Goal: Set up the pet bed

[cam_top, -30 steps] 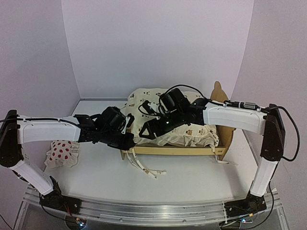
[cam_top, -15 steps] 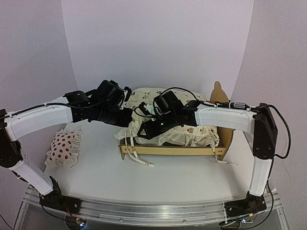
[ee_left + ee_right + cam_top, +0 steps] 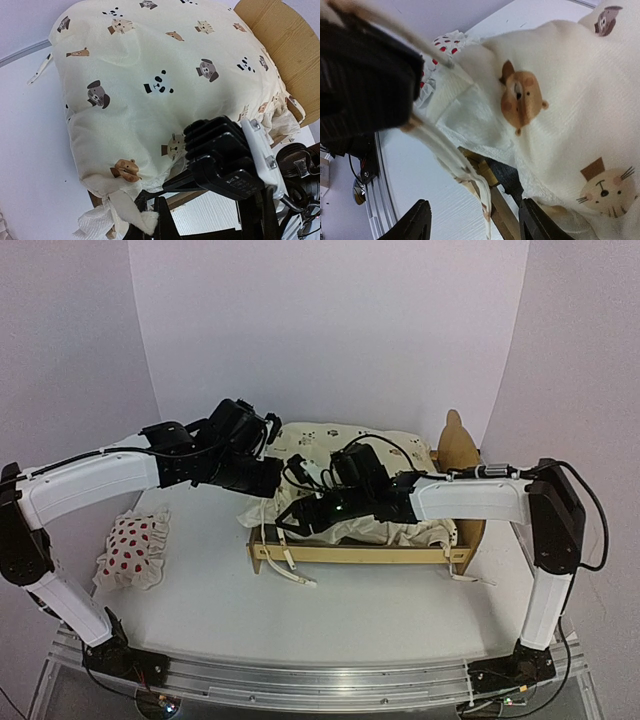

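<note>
The cushion (image 3: 335,437) is being borne by the pet bed (image 3: 380,554); the pillow (image 3: 130,548), left of both, is being borne by the table (image 3: 400,612).

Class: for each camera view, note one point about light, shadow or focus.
Top external: soft, even light, only faint shadows on the white table beside the light plywood bed frame. Left wrist: the cream cushion printed with animal faces is sharp. Right wrist: a black ribbed block near the lens is blurred; the cushion's bear print is in focus.
</note>
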Available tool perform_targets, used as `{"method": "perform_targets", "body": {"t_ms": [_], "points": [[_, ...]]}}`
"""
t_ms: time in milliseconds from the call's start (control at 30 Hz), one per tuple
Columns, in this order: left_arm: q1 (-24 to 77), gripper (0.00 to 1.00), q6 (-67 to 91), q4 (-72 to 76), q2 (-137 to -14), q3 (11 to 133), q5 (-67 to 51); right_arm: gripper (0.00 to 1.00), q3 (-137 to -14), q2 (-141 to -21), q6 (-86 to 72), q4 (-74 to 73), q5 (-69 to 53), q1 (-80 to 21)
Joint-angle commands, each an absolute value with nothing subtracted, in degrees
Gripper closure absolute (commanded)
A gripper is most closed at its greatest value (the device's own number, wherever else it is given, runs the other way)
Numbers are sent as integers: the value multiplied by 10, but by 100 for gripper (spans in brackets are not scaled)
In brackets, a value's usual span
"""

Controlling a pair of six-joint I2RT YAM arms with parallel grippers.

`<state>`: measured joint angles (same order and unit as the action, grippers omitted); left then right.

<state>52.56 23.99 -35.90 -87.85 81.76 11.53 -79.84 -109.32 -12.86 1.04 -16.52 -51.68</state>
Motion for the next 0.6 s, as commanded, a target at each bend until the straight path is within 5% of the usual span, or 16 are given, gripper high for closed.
{"method": "perform_targets", "body": {"t_ms": [0, 200, 400, 533, 567], "points": [[527, 100, 236, -328, -879, 847, 109, 41, -778, -1067, -168, 150, -174, -516], [527, 100, 237, -322, -879, 846, 100, 49, -774, -1078, -186, 209, -165, -517], [527, 100, 236, -317, -879, 845, 98, 72, -770, -1085, -200, 245, -173, -517], [527, 100, 229, -314, -871, 835, 97, 100, -773, -1087, -198, 260, -192, -516], [527, 98, 226, -314, -866, 831, 97, 100, -768, -1084, -195, 260, -187, -517]]}}
